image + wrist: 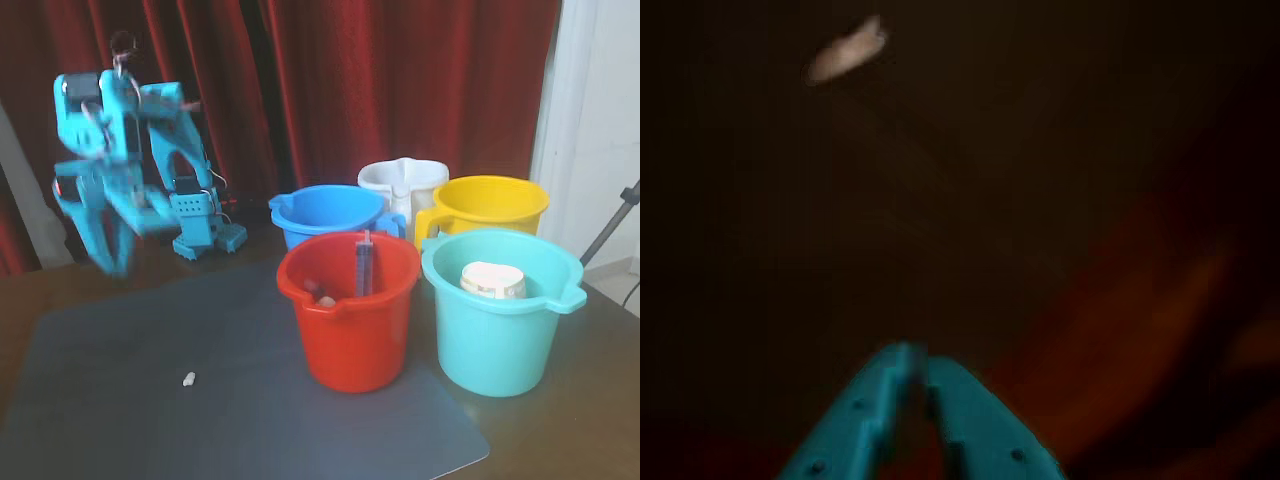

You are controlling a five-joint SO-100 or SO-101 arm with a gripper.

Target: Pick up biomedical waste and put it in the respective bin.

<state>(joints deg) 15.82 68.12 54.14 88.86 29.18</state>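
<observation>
The biomedical waste, a tiny white oblong pellet (189,378), lies on the grey mat (120,400) at the front left of the fixed view. It shows as a blurred pale streak in the wrist view (847,50), top left. My blue gripper (114,258) hangs blurred above the mat's far left corner, well behind and left of the pellet. In the wrist view the gripper (915,358) has its fingertips together and nothing between them. The red bucket (350,320) stands at the mat's right with an upright syringe (364,262) in it.
A teal bucket (500,330) holding a white cup (492,280) stands right of the red one. Blue (325,212), white (403,182) and yellow (487,205) buckets stand behind. Red curtains hang at the back. The arm's base (200,235) sits behind the mat.
</observation>
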